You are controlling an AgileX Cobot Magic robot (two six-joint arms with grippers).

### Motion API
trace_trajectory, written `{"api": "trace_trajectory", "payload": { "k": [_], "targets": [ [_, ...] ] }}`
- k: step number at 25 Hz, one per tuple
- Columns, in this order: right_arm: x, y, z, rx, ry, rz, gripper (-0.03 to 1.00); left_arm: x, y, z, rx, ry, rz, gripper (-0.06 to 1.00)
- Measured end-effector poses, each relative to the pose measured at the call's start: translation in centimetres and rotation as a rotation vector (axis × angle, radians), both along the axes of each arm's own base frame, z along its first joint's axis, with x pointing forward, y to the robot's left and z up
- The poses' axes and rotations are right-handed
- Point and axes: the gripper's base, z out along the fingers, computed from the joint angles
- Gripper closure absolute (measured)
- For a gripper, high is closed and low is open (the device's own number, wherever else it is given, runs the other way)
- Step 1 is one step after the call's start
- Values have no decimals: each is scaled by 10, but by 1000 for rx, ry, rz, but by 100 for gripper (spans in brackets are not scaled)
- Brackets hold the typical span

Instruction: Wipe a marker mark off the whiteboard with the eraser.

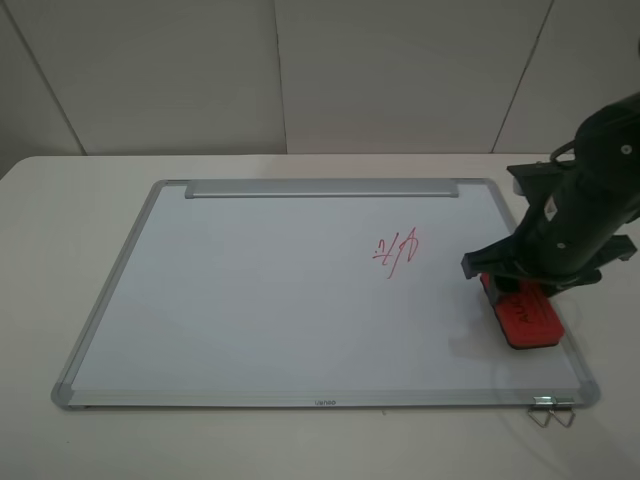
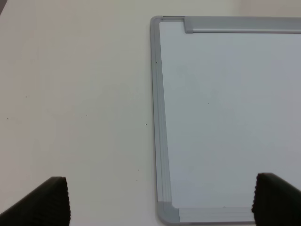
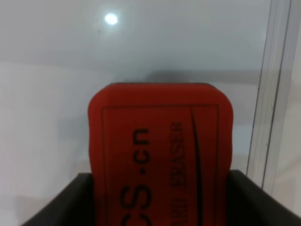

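Note:
The whiteboard (image 1: 250, 300) lies flat on the table. The marker mark (image 1: 390, 256), a red scribble with a long tail stroke, is on its right half, and a smaller red scribble of upright strokes (image 1: 413, 243) sits just beside it. The red eraser (image 1: 527, 315) is held just above the board near the right frame, to the right of the mark and nearer the front. My right gripper (image 1: 515, 290) is shut on the eraser (image 3: 160, 155), with a dark finger (image 3: 70, 205) pressed against each side. My left gripper (image 2: 162, 202) is open, facing the whiteboard's (image 2: 225, 117) left edge, and holds nothing.
A grey tray strip (image 1: 322, 188) runs along the board's far edge. A metal binder clip (image 1: 552, 410) lies on the table at the board's front right corner. Bare white table (image 2: 70, 94) lies to the left of the board frame.

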Motion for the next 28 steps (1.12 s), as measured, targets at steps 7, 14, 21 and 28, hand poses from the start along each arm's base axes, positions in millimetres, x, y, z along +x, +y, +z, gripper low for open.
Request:
{"api": "trace_trajectory", "payload": {
  "k": [7, 14, 21, 28],
  "targets": [
    [-4, 0, -6, 13, -15, 10, 47, 0, 0, 0, 0, 0, 0, 17],
    [-4, 2, -11, 35, 3, -20, 44, 0, 0, 0, 0, 0, 0, 17],
    [-4, 2, -11, 34, 2, -16, 22, 0, 0, 0, 0, 0, 0, 17],
    [-7, -10, 18, 84, -75, 22, 19, 0, 0, 0, 0, 0, 0, 17]
  ]
}}
